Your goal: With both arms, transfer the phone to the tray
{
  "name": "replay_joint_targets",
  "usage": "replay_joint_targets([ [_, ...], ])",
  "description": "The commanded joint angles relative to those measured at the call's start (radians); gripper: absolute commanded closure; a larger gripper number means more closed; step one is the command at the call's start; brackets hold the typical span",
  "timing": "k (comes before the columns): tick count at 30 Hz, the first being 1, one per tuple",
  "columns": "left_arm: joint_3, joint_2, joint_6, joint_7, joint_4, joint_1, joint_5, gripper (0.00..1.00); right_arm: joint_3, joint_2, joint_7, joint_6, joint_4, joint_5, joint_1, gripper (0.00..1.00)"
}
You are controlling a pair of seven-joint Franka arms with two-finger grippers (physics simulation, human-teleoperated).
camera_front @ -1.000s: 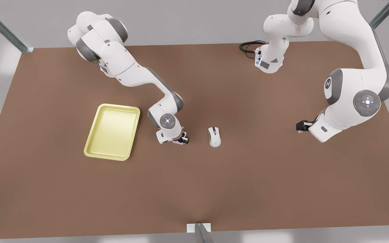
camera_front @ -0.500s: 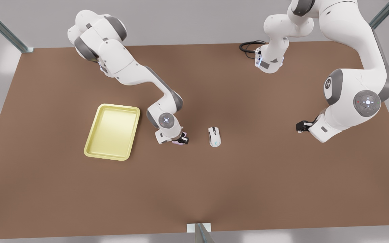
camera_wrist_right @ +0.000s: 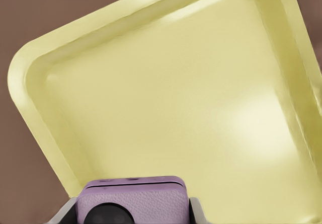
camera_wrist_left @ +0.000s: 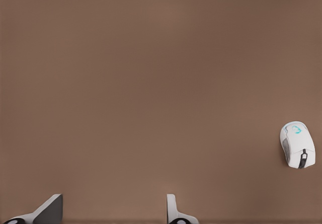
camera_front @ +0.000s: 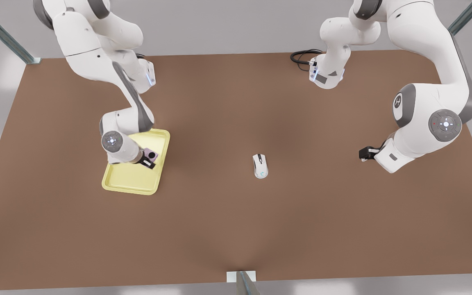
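The right gripper [camera_front: 149,159] has its jaws closed on the phone [camera_front: 151,155], held above the tray [camera_front: 131,180] near its right rim in the front view. To finish well, bring the phone down until it lies flat on the tray floor, inside the raised rim, then let go. The left gripper [camera_front: 363,153] waits over the table [camera_front: 236,229] on the right, well apart from the computer mouse [camera_front: 260,165], jaws spread and empty.
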Motion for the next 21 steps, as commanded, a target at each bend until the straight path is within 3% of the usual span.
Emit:
replay_joint_targets([
  [1,0.0,-0.001,0.001,-0.005,0.0,0.001,-0.001,0.0,0.0,-0.039,-0.613,0.032,-0.059,-0.003,-0.052,0.26],
  [3,0.0,0.0,0.001,-0.005,0.0,0.001,-0.001,0.0,0.0,-0.037,-0.727,0.031,-0.065,-0.002,-0.117,0.26],
  [4,0.0,0.0,0.001,-0.003,0.0,0.001,-0.001,0.0,0.0,-0.036,-0.725,0.031,-0.064,-0.002,-0.117,0.18],
  [5,0.001,0.0,0.001,-0.003,0.0,0.001,0.001,0.0,0.0,-0.036,-0.727,0.031,-0.061,-0.002,-0.117,0.0],
  [10,0.0,-0.001,0.001,-0.005,0.0,-0.001,0.002,0.0,0.001,-0.04,-0.724,-0.016,-0.019,0.009,-0.115,0.0],
  [13,0.037,-0.067,-0.021,0.011,-0.009,-0.001,0.001,0.0,-0.006,-0.062,-0.721,-0.487,0.405,0.003,-0.1,0.0],
  [17,0.037,-0.122,-0.059,0.009,-0.003,-0.002,0.002,0.0,-0.083,-0.128,-0.774,-0.829,0.861,-0.003,-0.098,0.0],
  [18,0.035,-0.121,-0.059,0.009,-0.001,-0.002,0.005,0.0,-0.085,-0.129,-0.776,-0.946,0.929,-0.008,-0.085,0.0],
  [20,0.037,-0.118,-0.059,0.009,-0.003,-0.002,0.005,0.0,-0.18,-0.128,-0.777,-0.949,0.929,-0.006,-0.009,0.0],
  [21,0.037,-0.118,-0.059,0.009,-0.003,-0.001,0.005,0.0,-0.178,-0.125,-0.777,-0.949,0.929,-0.006,-0.009,0.0],
])
